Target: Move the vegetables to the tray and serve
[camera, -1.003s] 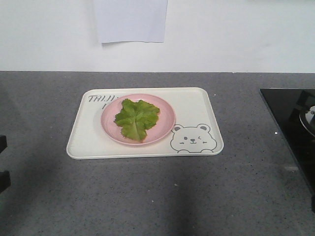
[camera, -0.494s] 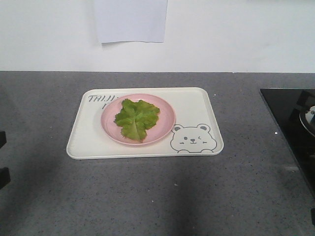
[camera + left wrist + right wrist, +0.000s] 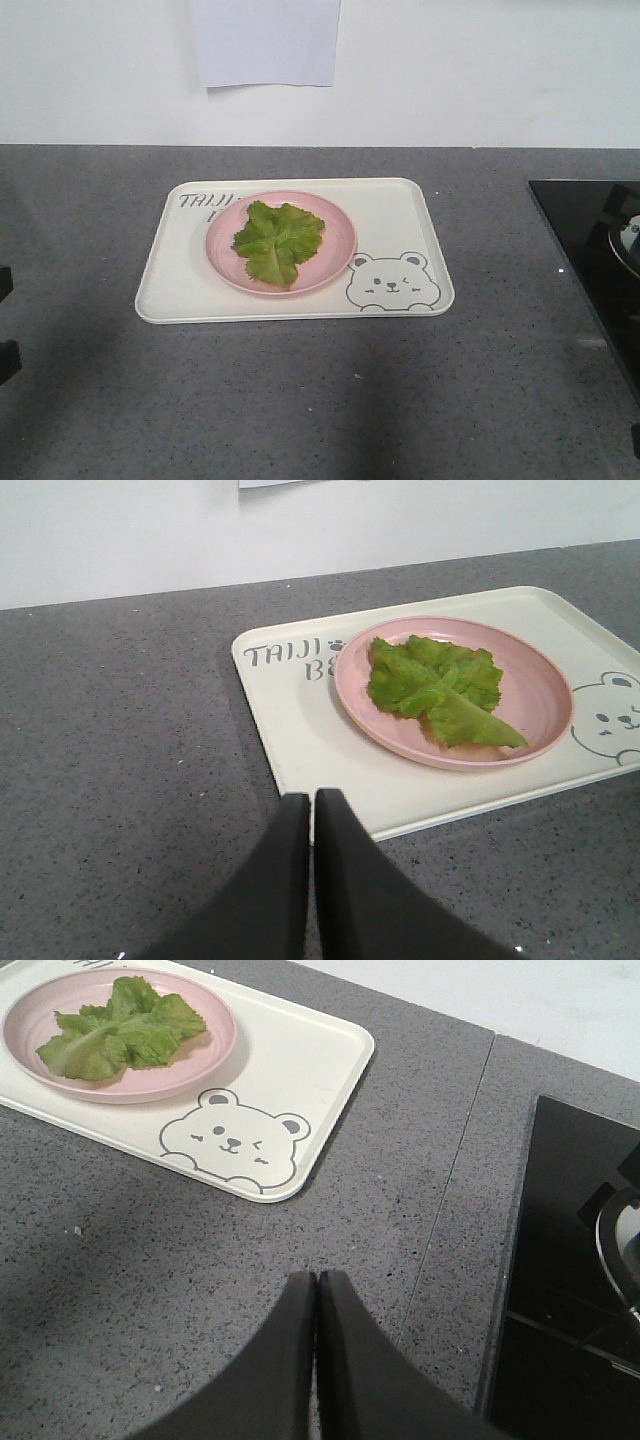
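Vegetables [image 3: 276, 240] on pink plate [image 3: 335, 232] hide tray [image 3: 395, 215] lettering partly.

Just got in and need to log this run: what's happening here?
Nothing is being handled. The lettuce lies on a pink plate that sits on the cream bear tray on the grey counter. The left gripper and right gripper are shut and empty, both short of the tray.
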Motion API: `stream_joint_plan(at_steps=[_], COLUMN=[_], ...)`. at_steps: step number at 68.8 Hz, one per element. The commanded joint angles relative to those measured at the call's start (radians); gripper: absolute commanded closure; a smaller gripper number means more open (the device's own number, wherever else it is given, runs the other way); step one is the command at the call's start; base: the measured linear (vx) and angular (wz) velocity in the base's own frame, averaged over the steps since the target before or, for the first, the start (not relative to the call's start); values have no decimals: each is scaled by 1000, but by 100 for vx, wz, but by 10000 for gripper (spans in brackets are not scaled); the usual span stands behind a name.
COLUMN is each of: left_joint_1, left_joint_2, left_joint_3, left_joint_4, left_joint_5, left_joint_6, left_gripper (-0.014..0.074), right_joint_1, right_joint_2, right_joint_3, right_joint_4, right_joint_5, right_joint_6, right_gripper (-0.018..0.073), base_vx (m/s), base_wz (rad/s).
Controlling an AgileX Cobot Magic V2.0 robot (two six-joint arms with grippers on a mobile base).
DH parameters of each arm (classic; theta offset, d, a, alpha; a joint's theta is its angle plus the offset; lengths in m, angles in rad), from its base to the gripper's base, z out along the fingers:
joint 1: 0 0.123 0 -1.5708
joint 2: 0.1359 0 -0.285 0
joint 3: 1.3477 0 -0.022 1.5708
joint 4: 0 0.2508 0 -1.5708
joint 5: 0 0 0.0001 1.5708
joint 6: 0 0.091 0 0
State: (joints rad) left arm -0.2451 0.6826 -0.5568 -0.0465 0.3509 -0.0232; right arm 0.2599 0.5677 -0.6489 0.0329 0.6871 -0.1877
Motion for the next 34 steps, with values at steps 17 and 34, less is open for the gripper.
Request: stream_joint_plan(at_steps=[17,34], left_joint_1=[-3,-3], left_joint_2=[-2,-2], left_joint_3=[-26,-26], left_joint_4=[-9,-9], left_joint_5=[-55,-55], left_joint_6=[-7,-7], left_gripper=[604,604], right_joint_1=[-1,-1], right_joint_2=[1,1], right_joint_3=[-24,-24], right_joint_4=[-4,-4], right_joint_5=[-58,-58], right_joint_6=[-3,-3], right_gripper=[568,568], base_vx=[0,0], base_wz=[0,0])
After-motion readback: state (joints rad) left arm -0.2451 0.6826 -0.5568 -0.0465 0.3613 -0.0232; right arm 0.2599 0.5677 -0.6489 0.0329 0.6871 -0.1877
